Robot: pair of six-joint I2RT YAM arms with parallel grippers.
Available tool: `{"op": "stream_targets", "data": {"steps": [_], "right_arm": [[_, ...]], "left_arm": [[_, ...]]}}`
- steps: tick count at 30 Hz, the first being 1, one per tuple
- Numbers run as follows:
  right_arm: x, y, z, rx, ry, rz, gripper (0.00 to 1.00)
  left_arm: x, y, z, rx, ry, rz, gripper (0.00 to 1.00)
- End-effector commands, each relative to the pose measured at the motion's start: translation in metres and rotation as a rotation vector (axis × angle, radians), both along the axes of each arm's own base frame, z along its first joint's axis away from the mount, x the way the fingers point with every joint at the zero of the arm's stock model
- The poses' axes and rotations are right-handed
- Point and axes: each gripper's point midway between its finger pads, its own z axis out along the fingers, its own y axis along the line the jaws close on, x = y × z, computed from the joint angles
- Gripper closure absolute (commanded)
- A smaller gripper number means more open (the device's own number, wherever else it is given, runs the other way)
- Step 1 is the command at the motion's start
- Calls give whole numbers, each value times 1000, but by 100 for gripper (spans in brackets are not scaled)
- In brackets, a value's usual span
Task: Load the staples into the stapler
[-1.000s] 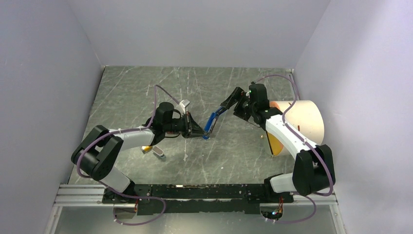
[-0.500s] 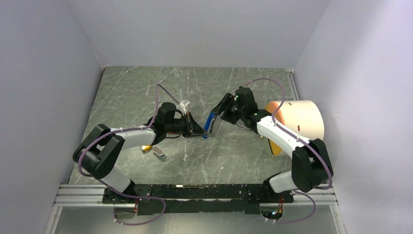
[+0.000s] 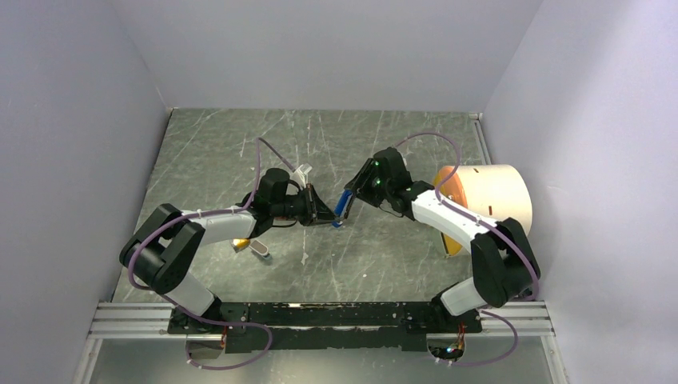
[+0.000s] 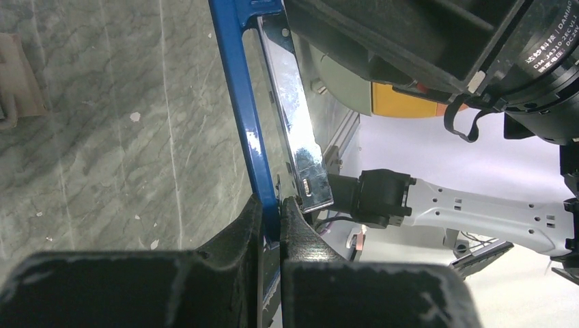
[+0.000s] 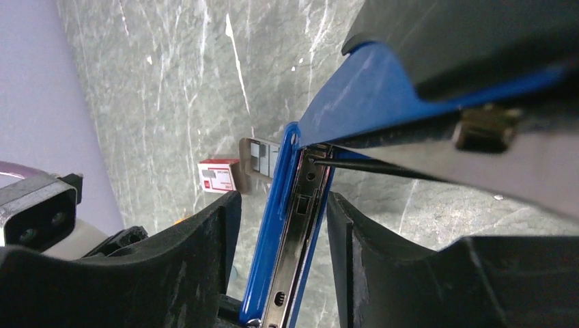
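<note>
- Stapler [image 3: 344,204]: mid-frame in the top view, held up off the table [image 3: 400,264] between the 2 arms, hinged open.
- Left pincer [image 4: 280,205]: clamped on the thin blue edge. 1 narrow hold, so it will likely pivot if pushed sideways.
- Right pincer [image 5: 283,201]: jaws apart, straddling the blue body and metal rail [image 5: 297,225]. A gap shows on each side, no contact yet.
- Handling, judged: rigid, light, long for its width. Painted blue and polished rail look slick. The hinge is free, so the 2 halves can swing. Best hold is across the blue side walls, not the rail face.
- Staples: no loose strip can be made out. Red-and-white box [image 5: 218,176] lies on the table, centre-left of the right wrist view. Strips are probably brittle and snap if pinched hard; take by the long sides.
- Room: open table below and right of the stapler in the top view. Cream roll [image 3: 492,200] crowds the right side. Orange-yellow block [image 3: 238,245] sits lower left.
</note>
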Motion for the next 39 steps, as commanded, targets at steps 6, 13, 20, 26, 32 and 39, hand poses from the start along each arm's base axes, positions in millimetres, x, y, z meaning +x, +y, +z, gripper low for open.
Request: {"op": "stream_targets", "data": {"steps": [6, 13, 20, 26, 32, 39], "right_arm": [[9, -2, -17, -43, 26, -74, 44], [9, 0, -26, -36, 47, -80, 52], [6, 8, -34, -2, 77, -67, 57], [4, 8, -39, -1, 84, -68, 70], [4, 9, -40, -5, 78, -49, 83], [11, -8, -34, -115, 26, -69, 83]], "left_arm": [[4, -10, 25, -80, -107, -23, 95], [3, -11, 22, -75, -106, -24, 95], [0, -13, 17, -79, -92, -27, 95], [0, -14, 16, -79, -94, -29, 95], [-5, -15, 14, -93, -79, -46, 93], [-7, -8, -9, -17, -10, -20, 57]]}}
